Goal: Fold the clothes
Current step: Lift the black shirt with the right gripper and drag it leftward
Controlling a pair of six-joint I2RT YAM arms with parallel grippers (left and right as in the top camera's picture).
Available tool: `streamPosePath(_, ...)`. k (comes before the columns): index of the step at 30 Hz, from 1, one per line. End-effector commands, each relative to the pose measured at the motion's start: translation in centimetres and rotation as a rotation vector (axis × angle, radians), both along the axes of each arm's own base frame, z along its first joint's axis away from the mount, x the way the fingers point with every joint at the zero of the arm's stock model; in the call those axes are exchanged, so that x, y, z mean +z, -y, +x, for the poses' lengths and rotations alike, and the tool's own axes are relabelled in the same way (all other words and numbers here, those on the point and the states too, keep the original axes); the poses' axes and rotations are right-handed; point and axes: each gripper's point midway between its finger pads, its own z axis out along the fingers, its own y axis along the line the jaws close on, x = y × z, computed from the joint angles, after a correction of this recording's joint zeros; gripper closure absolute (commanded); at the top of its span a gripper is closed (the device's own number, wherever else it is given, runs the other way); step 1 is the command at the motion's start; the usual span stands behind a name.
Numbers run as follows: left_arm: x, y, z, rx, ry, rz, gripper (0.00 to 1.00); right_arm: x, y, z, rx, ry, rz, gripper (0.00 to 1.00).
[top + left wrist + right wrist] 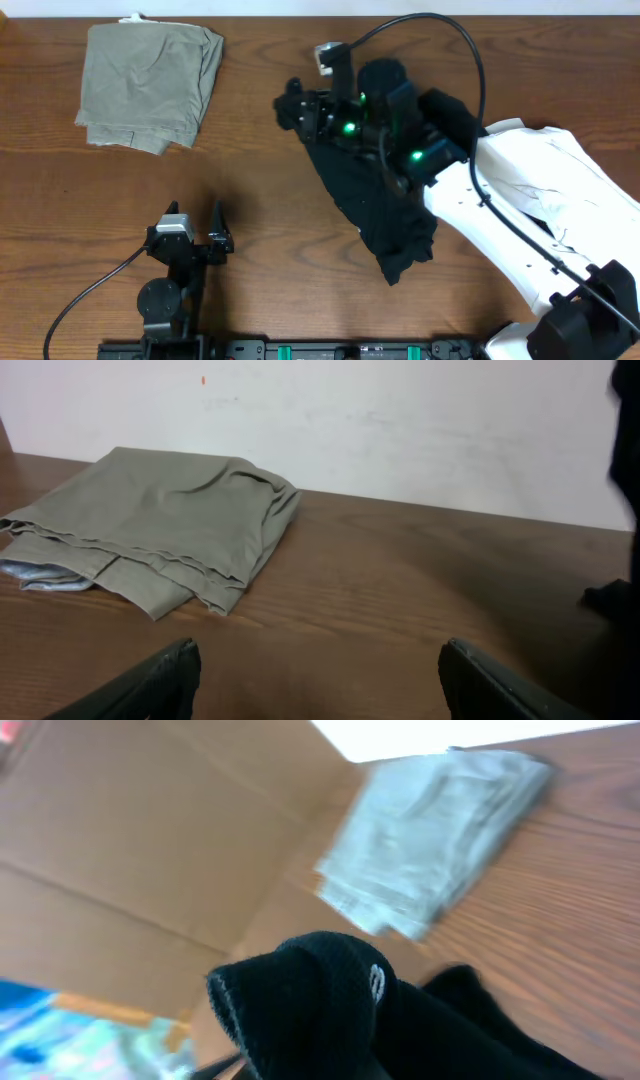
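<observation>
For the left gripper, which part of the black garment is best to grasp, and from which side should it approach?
Probably the loose near end of the black garment, approached from the side of the left gripper. The right gripper pinches the far end and its arm covers the other edge; this end is free.

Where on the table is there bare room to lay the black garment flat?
The table is bare between the khaki garment and the black garment, and lower down between the left gripper and that garment. The right side is crowded: the right gripper holds the black garment there.
</observation>
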Motion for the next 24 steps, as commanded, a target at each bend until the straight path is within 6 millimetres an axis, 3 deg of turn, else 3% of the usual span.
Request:
streamPosePath(1,-1.7,0.3,-0.1,-0.016,-0.051,-0.014,0.22,2.3,-1.6,-1.9,0.065,-0.009,0.072,0.97)
streamPosePath(9,-1.7,0.3,-0.1,-0.016,-0.051,-0.014,0.22,2.8,-2.9,-4.1,0.167,-0.013,0.095,0.97)
streamPosePath(15,-1.7,0.3,-0.1,-0.016,-0.051,-0.014,0.22,1.9,-2.3,-3.3,0.136,0.025,0.047,0.91)
streamPosePath(17,-1.7,0.3,-0.1,-0.016,-0.051,-0.014,0.22,0.7,-1.6,-2.3,0.081,0.015,-0.006,0.87)
streamPosePath(18,-1.7,0.3,-0.1,-0.016,-0.051,-0.014,0.22,-0.2,-0.9,-1.7,0.045,0.013,-0.047,0.81)
streamPosePath(21,-1.7,0.3,-0.1,-0.016,-0.051,-0.014,0.22,-3.1,1.6,0.3,-0.072,0.007,-0.189,0.49)
streamPosePath(24,-1.7,0.3,-0.1,-0.016,-0.051,-0.014,0.22,-5.6,5.3,2.3,-0.196,-0.044,-0.306,0.36)
